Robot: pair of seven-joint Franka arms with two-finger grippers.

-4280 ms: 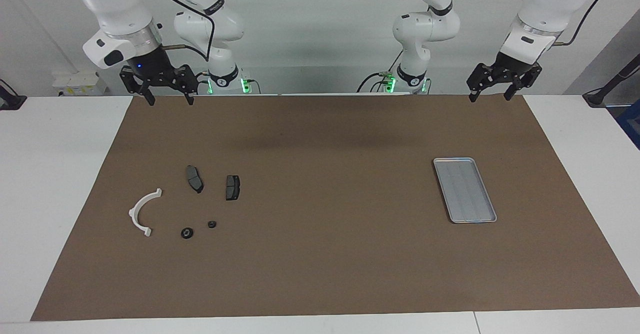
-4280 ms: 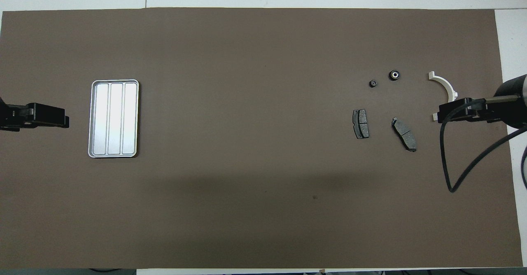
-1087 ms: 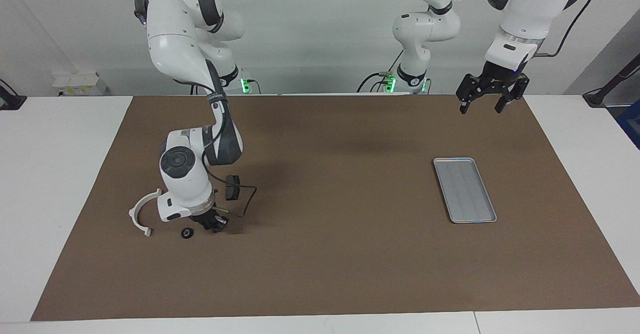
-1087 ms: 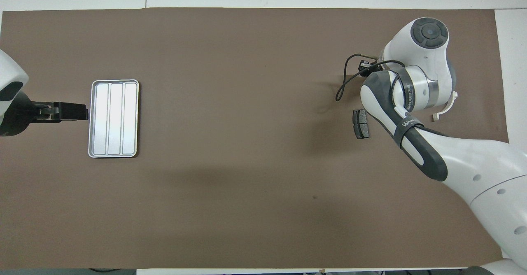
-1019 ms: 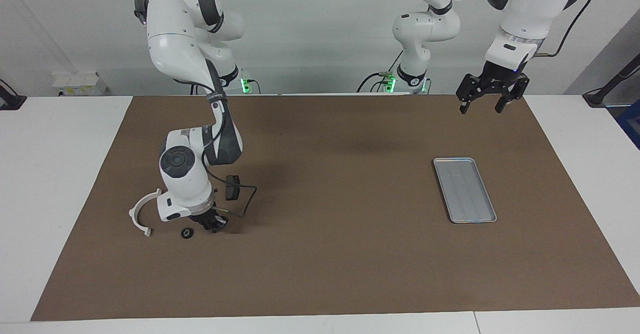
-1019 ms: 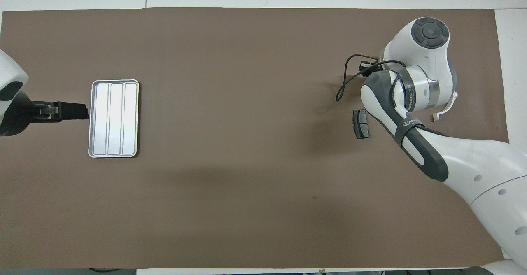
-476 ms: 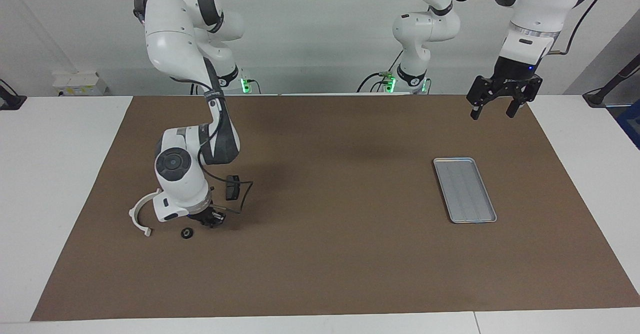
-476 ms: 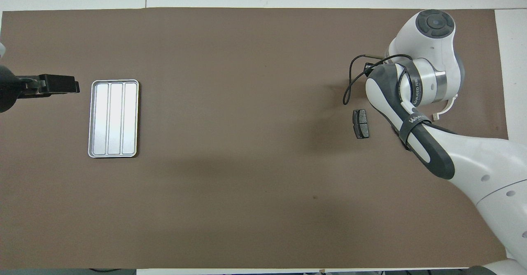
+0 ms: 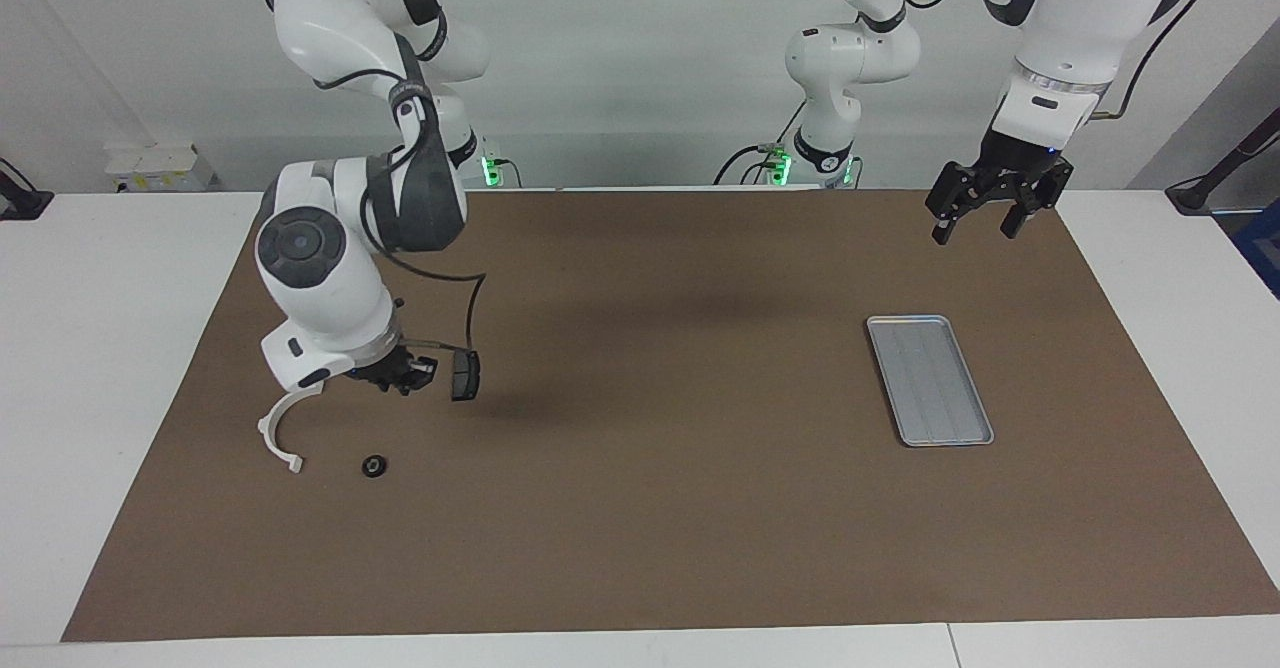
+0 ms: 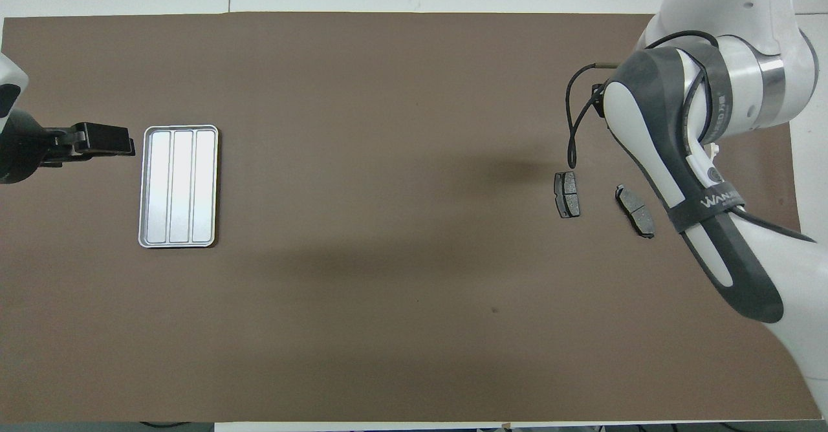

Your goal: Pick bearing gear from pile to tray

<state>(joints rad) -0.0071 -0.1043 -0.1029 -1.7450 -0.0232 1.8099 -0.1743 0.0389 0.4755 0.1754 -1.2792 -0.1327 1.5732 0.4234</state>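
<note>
One small black round bearing gear has left the brown surface [image 9: 650,508]. The raised right claw [image 9: 405,373], over the pile of loose parts [image 9: 374,466], seems closed on it, ready to carry it over. The left claw [image 9: 985,213] waits open near the shallow silver metal tray [image 9: 930,380].

The middle of the brown mat [image 9: 660,428] is left open between the pile and the tray [image 9: 929,379]. Around the tray, bare mat is seen on every side. At the right arm's end, passage is crowded by the right arm [image 9: 330,278], raised over two brake pads [image 10: 567,194] [image 10: 635,210], an arc [image 9: 282,428] and a black round piece [image 9: 374,466].
</note>
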